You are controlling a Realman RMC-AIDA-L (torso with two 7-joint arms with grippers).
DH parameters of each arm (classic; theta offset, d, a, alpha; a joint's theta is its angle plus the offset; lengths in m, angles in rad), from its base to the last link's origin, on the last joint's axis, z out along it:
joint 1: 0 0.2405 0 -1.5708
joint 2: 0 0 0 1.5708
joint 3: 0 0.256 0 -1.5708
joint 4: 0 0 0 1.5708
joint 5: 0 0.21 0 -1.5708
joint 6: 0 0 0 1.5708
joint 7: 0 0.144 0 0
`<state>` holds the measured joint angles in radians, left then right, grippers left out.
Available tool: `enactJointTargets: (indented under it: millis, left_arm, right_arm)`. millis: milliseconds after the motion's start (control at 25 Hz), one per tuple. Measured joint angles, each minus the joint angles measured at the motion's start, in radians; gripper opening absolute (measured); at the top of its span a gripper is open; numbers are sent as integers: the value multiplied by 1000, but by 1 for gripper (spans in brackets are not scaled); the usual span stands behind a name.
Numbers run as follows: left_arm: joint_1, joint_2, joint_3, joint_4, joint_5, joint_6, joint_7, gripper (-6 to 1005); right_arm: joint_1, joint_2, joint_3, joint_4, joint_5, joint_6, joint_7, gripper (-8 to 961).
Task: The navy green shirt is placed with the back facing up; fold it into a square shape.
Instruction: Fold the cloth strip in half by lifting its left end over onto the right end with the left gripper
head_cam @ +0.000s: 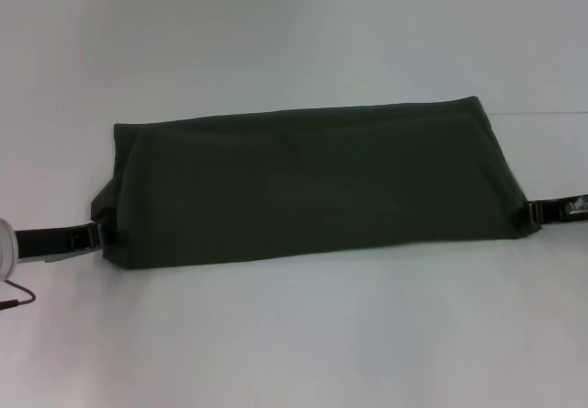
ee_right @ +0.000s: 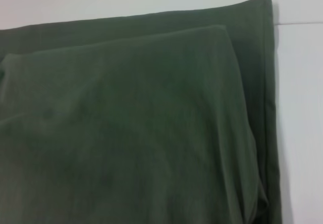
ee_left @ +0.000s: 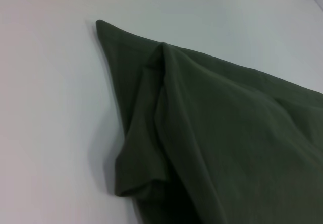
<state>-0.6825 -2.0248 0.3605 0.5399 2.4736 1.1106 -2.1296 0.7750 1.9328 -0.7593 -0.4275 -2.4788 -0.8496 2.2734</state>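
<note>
I have the navy green shirt [head_cam: 312, 183] across the middle of the head view as a wide dark band on the white table [head_cam: 294, 334], plain side up, its near edge raised between my two arms. The left gripper [head_cam: 99, 234] sits at the shirt's lower left corner, at the frame's left edge; the right gripper [head_cam: 533, 211] sits at the lower right corner, near the right edge. Each claw is pinching cloth, the left one closed and the right one nearly shut.

My worries from here:
- If one hold is weaker than the other, that corner may slip and the fold would land skewed, not square.
- In the left wrist view a sleeve [ee_left: 139, 176] hangs bunched at the lower left; I judge it could tuck under and leave a lump.
- The right wrist view shows two layers with edges that do not line up at the upper right, so any pull could widen that offset.
- Soft knit may sag in the middle if my arms drift apart unevenly.

Count: one shirt, two grippers, one table, one thin cable [head_cam: 16, 298] at the far left.
</note>
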Motion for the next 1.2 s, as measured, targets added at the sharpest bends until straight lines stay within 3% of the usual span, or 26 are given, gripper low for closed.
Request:
enactJointTargets:
  millis: [200, 1000, 1200]
  left_arm:
    - [0, 1, -1, 8, 1, 16, -2, 31]
    - [12, 34, -32, 92, 83, 282, -77, 31]
    - [13, 46, -58, 113, 140, 380, -78, 31]
  right_arm:
    - [-14, -4, 4, -31, 0, -45, -1, 53]
    - [-137, -6, 12, -219, 8, -284, -9, 73]
    - [-173, -6, 69, -238, 9, -377, -52, 78]
